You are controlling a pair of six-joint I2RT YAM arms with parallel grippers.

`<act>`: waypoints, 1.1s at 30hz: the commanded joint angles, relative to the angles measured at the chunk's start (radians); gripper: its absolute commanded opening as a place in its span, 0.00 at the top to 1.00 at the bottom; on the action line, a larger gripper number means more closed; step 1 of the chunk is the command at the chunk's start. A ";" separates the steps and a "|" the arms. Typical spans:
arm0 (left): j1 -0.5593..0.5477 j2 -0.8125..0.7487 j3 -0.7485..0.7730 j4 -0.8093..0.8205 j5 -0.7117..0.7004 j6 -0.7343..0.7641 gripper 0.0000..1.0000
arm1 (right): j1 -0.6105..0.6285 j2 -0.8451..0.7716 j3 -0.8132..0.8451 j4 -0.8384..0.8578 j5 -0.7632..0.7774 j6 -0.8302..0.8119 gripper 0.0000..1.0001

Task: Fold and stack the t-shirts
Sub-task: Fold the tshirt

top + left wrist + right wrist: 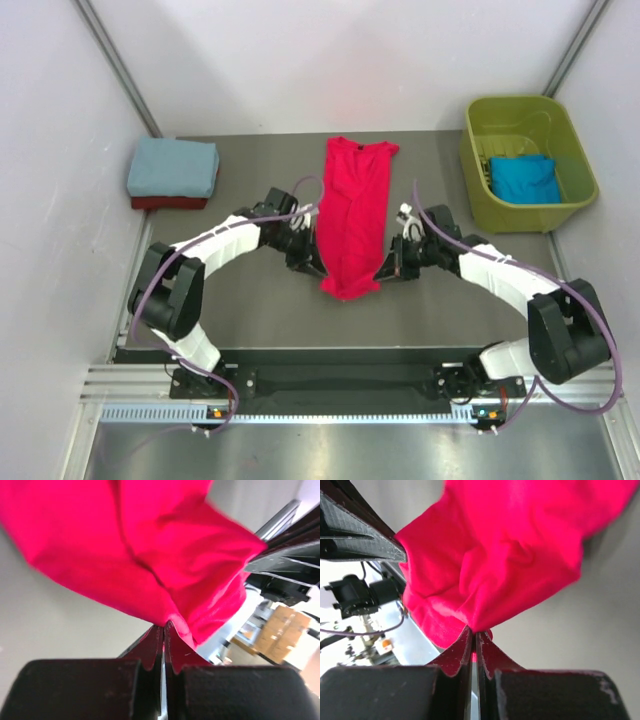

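As the left claw [305, 255] and right claw [392, 262] clench the red shirt [355, 205], each holds a near corner. Its length runs toward the far side.

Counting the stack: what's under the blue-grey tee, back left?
Under the blue-grey tee lies a dark red tee. Only a strip along its near edge shows. The rest of it, and whether it is folded, is covered.

An olive-green tub [478, 185] stands at the grey table's [270, 300] far-right corner.
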 commanded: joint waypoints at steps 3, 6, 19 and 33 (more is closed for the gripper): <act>0.032 0.010 0.193 -0.080 -0.048 0.097 1.00 | -0.071 -0.002 0.133 -0.036 0.038 -0.085 1.00; 0.049 0.056 0.283 -0.084 -0.059 0.113 1.00 | -0.123 0.021 0.184 -0.007 0.044 -0.085 1.00; 0.095 0.369 0.618 -0.037 -0.072 0.099 1.00 | -0.240 0.231 0.374 0.147 0.029 -0.066 1.00; 0.165 0.527 0.825 0.020 -0.082 0.051 1.00 | -0.230 0.527 0.629 0.159 0.026 -0.074 1.00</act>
